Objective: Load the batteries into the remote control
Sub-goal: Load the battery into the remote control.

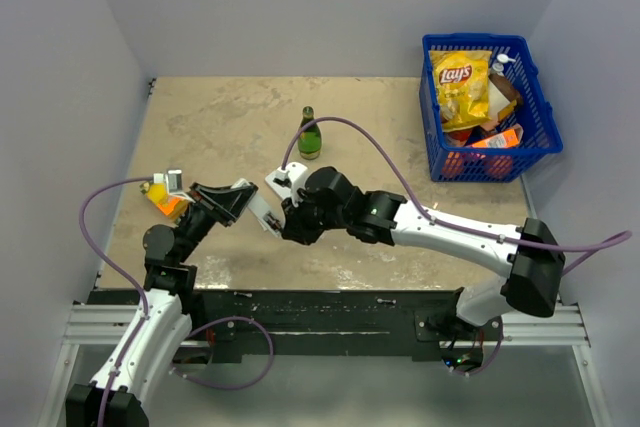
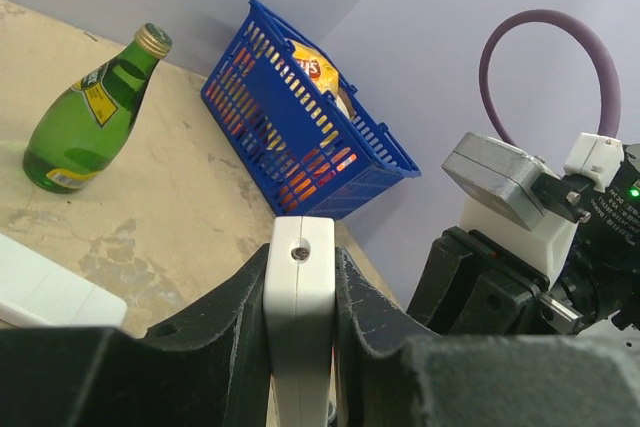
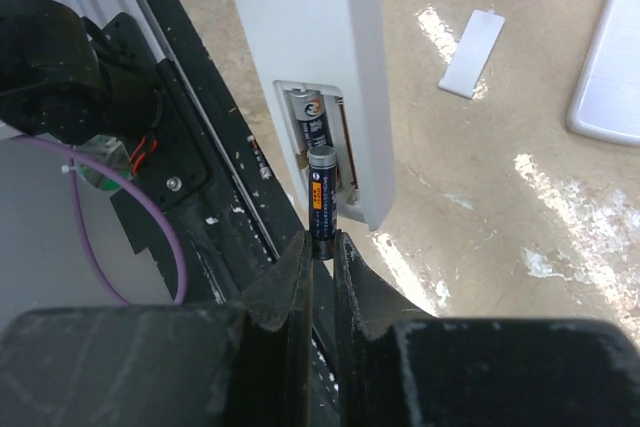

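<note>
My left gripper (image 2: 300, 269) is shut on the white remote control (image 2: 299, 317) and holds it on edge above the table. In the top view the remote control (image 1: 262, 213) sticks out of the left gripper (image 1: 238, 203) toward the right gripper (image 1: 288, 222). The right wrist view shows the remote control (image 3: 310, 37) with its compartment open and one dark battery (image 3: 312, 119) lying inside. A second battery (image 3: 322, 202) is pinched by its lower end in my right gripper (image 3: 322, 247), and its upper end is at the compartment's mouth.
A loose white cover (image 3: 472, 51) lies on the table, and a flat white piece (image 3: 610, 62) sits at the right edge. A green bottle (image 1: 310, 135) stands mid-table behind the grippers. A blue basket (image 1: 524, 97) of snacks is at back right. An orange-yellow item (image 1: 165, 199) lies at the left.
</note>
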